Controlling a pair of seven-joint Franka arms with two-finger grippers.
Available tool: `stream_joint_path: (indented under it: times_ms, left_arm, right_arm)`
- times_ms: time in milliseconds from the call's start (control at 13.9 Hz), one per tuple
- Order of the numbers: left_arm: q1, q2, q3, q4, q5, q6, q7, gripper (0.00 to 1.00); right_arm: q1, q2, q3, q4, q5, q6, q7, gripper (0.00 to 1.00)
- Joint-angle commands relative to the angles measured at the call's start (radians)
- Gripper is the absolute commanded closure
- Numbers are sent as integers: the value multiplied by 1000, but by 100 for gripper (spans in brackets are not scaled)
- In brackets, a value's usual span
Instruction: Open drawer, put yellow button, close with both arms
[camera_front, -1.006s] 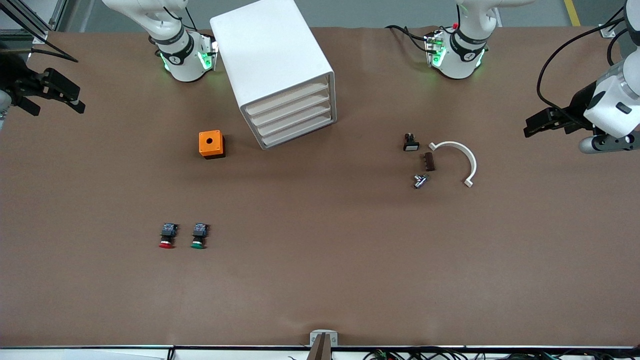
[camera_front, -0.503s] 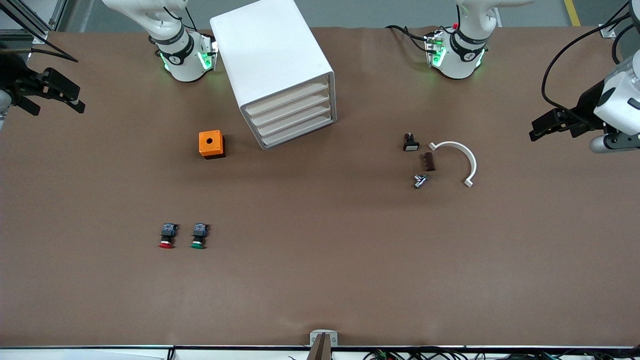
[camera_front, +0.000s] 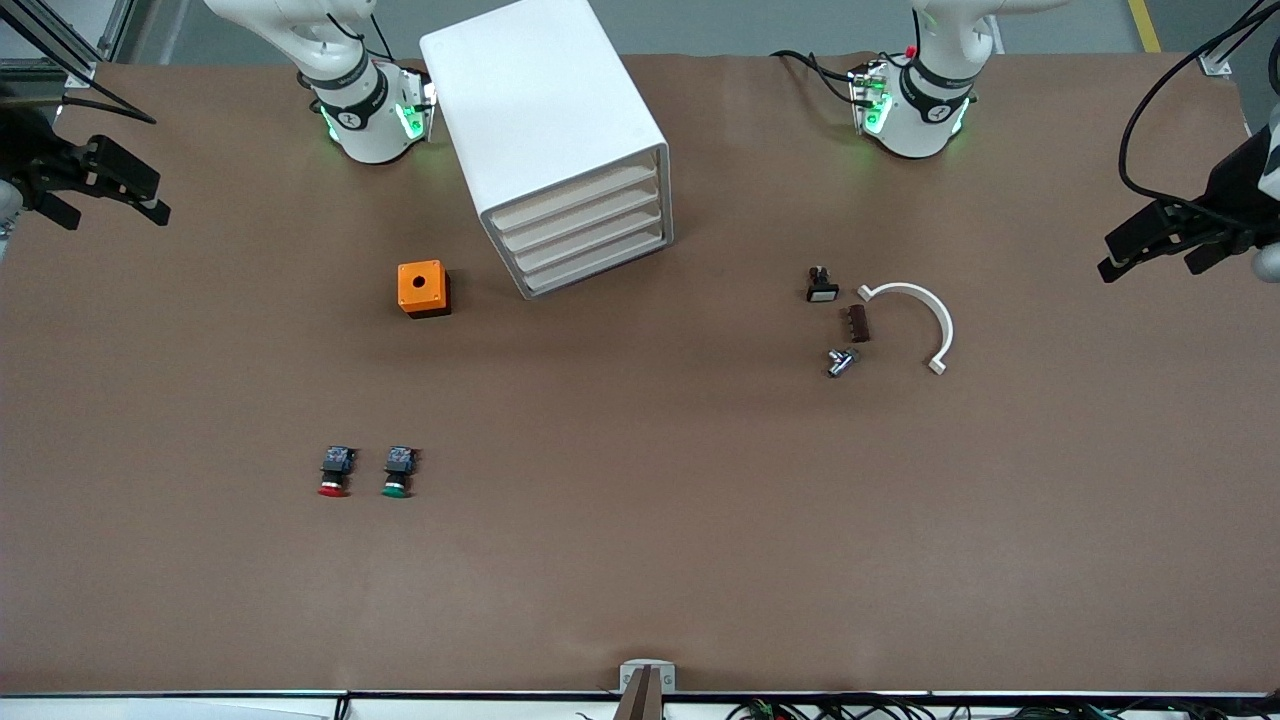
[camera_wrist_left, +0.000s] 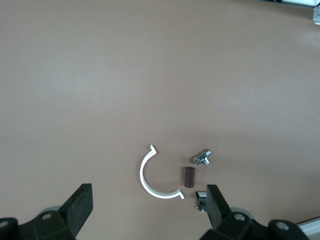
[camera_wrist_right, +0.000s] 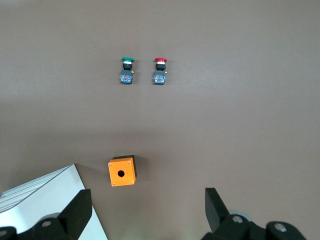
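The white cabinet (camera_front: 555, 140) sits on the brown tabletop (camera_front: 640, 520) close to the right arm's base, turned at an angle, and its four cream-fronted drawers are all pushed in; the top drawer (camera_front: 575, 198) is flush with the three below it. I cannot tell where the yellow button is. Just beside the cabinet, toward the right arm's end, stands the orange cube box (camera_front: 423, 288) with a hole in its top. Nearer the front camera than that box lie the red-capped button (camera_front: 334, 472) and the green-capped button (camera_front: 398, 472), side by side and just apart. Toward the left arm's end a small cluster lies together: a white curved clip (camera_front: 918, 322), a dark brown block (camera_front: 858, 323), a small metal fitting (camera_front: 840, 361) and a black switch with a white face (camera_front: 822, 286). The left gripper (camera_front: 1150, 243) hangs in the air over the tabletop's edge at the left arm's end, its jaws spread wide with nothing between them. The right gripper (camera_front: 115, 190) hangs over the tabletop's edge at the right arm's end, jaws likewise wide apart and holding nothing.
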Motion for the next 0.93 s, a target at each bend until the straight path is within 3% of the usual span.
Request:
stream_joint_path:
  times_ms: [0,862]
  left_arm:
    - [9,-6,-4,5,12,15,15,0]
    - [18,-5,-7,5,13,8,12,0]
  right_arm:
    - [-13,-32,6,-31,6,3,8,0]
    - [-13,-32,6,-38,1,-11,6,0]
